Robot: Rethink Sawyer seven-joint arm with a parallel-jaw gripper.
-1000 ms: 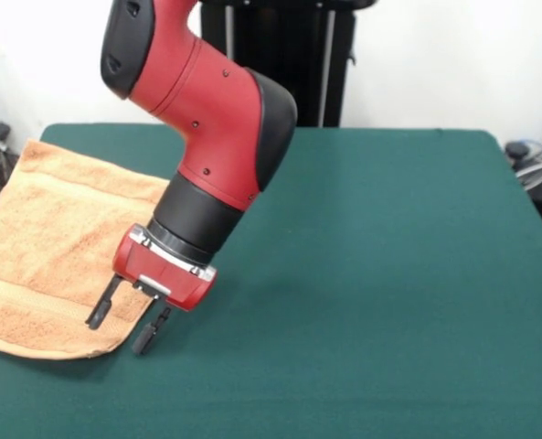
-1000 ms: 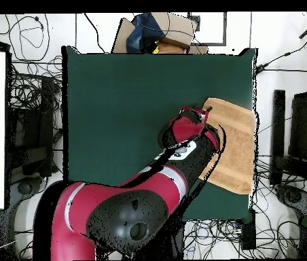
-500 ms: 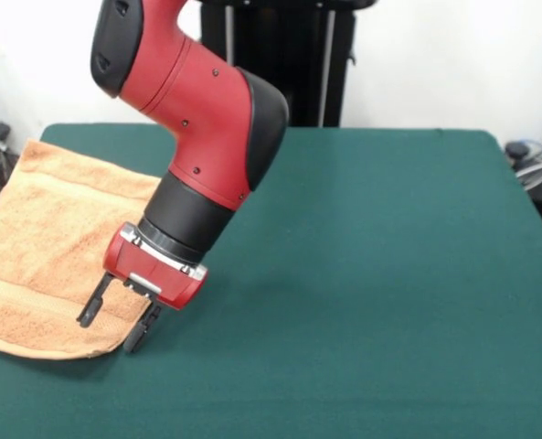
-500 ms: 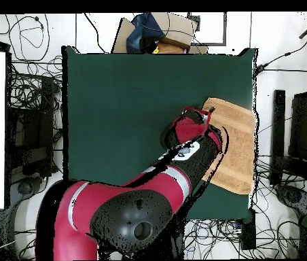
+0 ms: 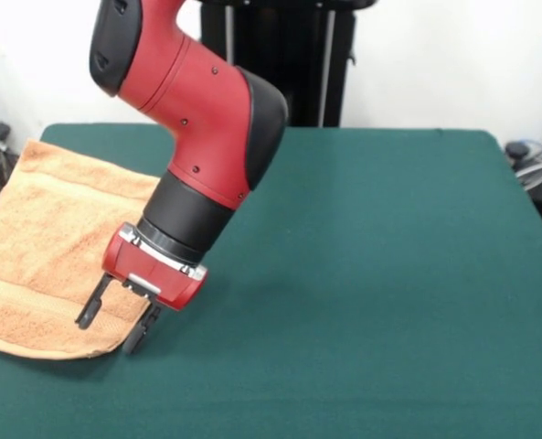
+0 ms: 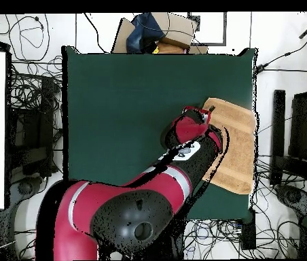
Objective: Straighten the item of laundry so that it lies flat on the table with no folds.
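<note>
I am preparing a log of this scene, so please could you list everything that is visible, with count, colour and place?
tan-orange terry-cloth towel: one, tan-orange with woven band stripes, at the table's edge, left in the front view, part overhanging the side.
dark green felt-topped table: one, dark green, fills most of both views.
cardboard box: one, brown, on the floor beyond the table's top edge in the overhead view.
cables: many, black, on the floor around the table.
red and black robot arm: one, leaning over the towel's inner edge.
gripper: one, black fingers open, at the towel's near corner.
</note>
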